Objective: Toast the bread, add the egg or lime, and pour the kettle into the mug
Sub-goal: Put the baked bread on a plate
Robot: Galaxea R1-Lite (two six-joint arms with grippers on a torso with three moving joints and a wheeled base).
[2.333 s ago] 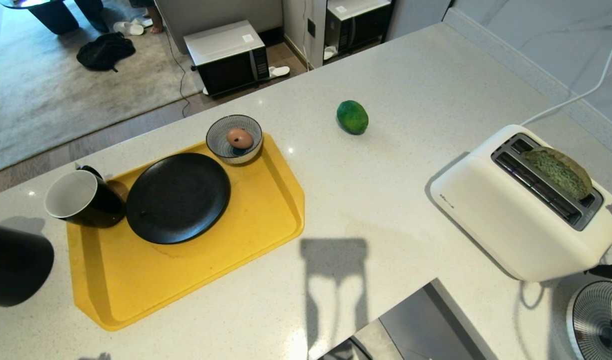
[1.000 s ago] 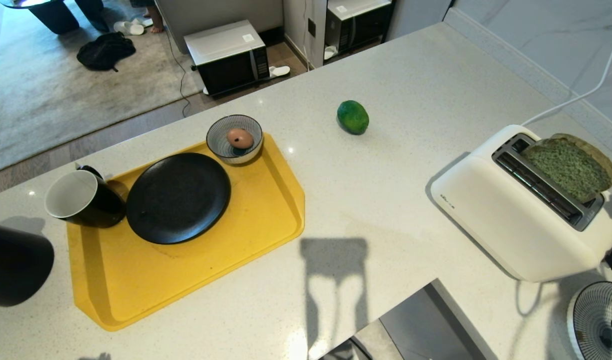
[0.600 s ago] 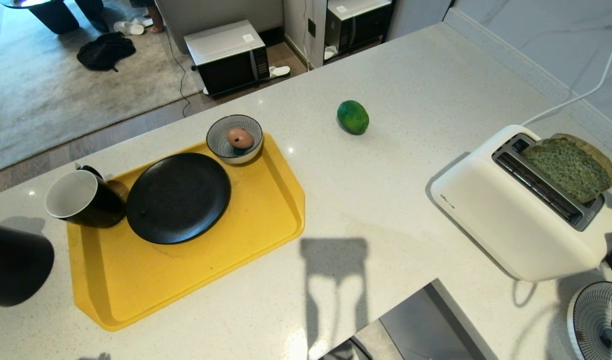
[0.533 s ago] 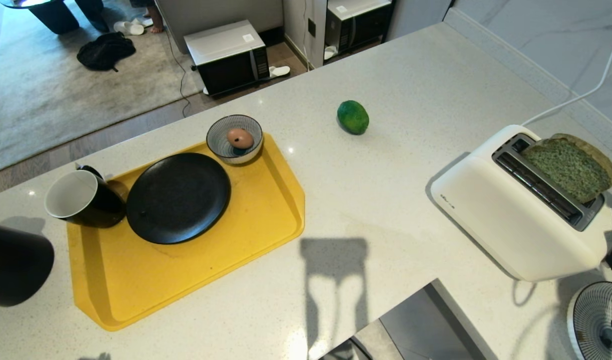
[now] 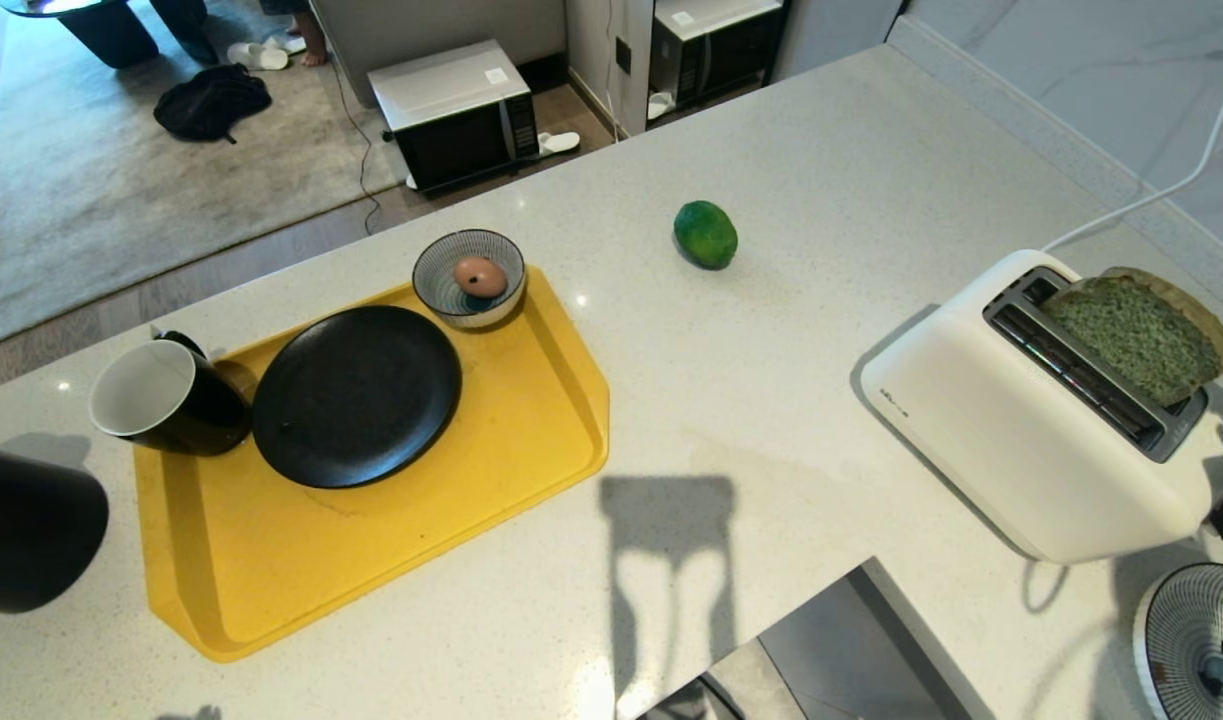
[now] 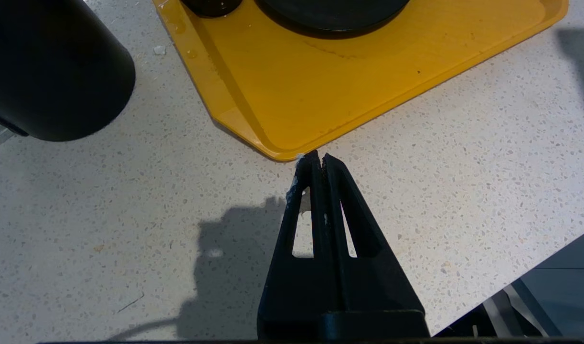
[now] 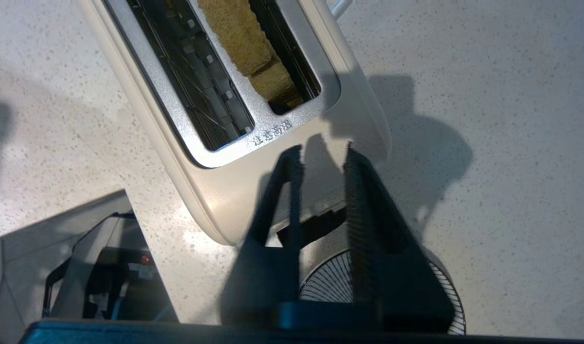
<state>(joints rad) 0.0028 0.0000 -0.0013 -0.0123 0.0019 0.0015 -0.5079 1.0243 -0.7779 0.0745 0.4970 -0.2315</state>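
Observation:
The bread [image 5: 1136, 335] stands tilted and raised out of the far slot of the white toaster [image 5: 1011, 450]; in the right wrist view the bread [image 7: 244, 43] shows in that slot. My right gripper [image 7: 323, 153] hovers over the toaster's [image 7: 225, 200] near end above its black lever [image 7: 315, 224], open a little and empty. The lime [image 5: 705, 234] lies on the counter. The egg [image 5: 479, 276] sits in a striped bowl. The mug [image 5: 156, 397] stands upright on the yellow tray [image 5: 531, 440]. The kettle [image 5: 26, 525] is at far left. My left gripper [image 6: 319, 156] is shut by the tray's corner [image 6: 277, 148].
A black plate [image 5: 356, 395] lies on the tray. A second striped bowl [image 5: 1196, 640] stands beside the toaster at the counter's near right. The toaster's white cord [image 5: 1171, 185] runs to the back. The counter edge drops away at bottom centre.
The bread has risen out of the slot and the toaster's lever has come up. A dark shape by the toaster's near end has left the head view.

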